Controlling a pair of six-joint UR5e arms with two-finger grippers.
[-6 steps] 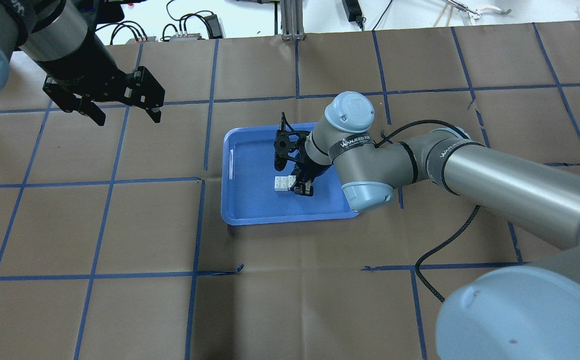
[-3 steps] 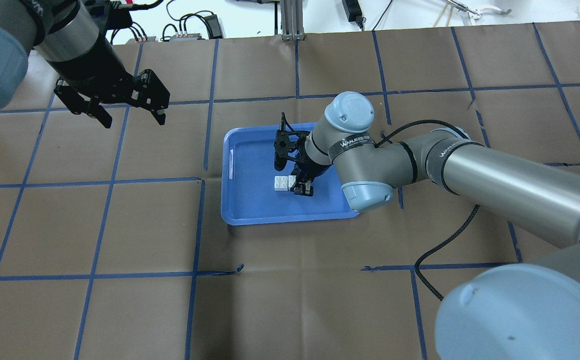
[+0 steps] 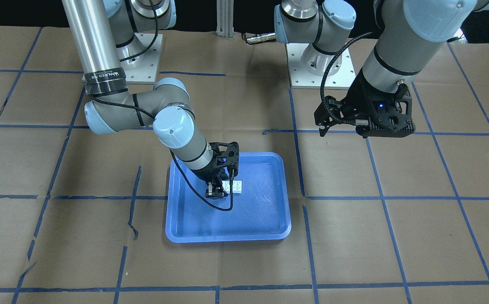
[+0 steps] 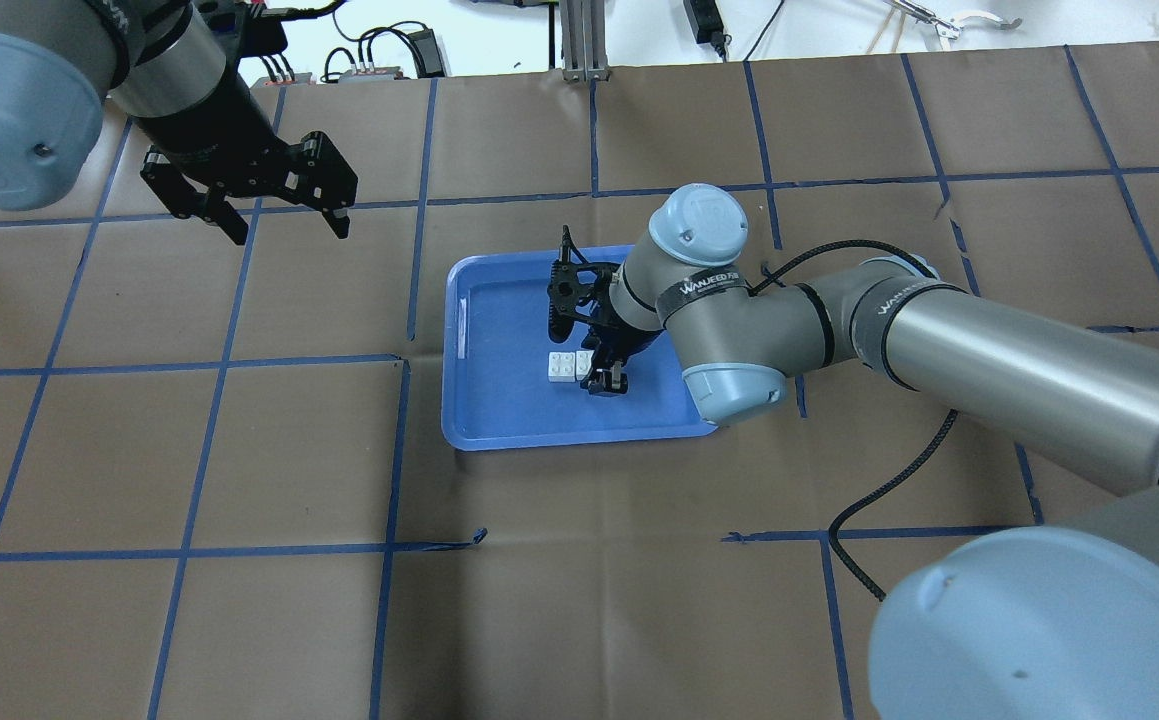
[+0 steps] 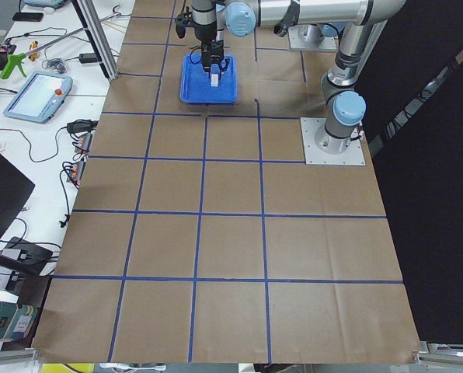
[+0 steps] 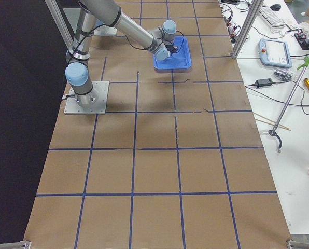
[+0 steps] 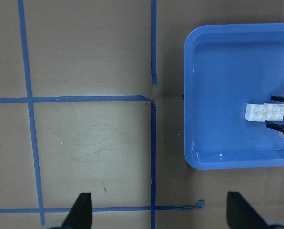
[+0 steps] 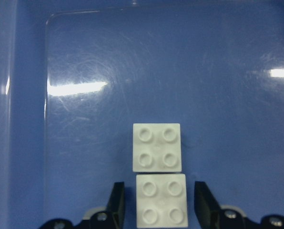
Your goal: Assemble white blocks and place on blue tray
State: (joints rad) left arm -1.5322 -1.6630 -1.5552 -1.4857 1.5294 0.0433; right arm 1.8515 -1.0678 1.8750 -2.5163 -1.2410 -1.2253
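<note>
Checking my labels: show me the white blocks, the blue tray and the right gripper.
white blocks (image 4: 567, 366): overhead view, studded top of the pair.
blue tray (image 4: 499, 410): overhead view, bare floor.
right gripper (image 8: 159, 193): right wrist view, midway between its fingertips.

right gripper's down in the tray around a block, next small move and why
Probably lift the right gripper straight up. Its jaws stand open with a gap either side of one of the white blocks, and both sit side by side on the blue tray, so a sideways pull might knock them.
</note>
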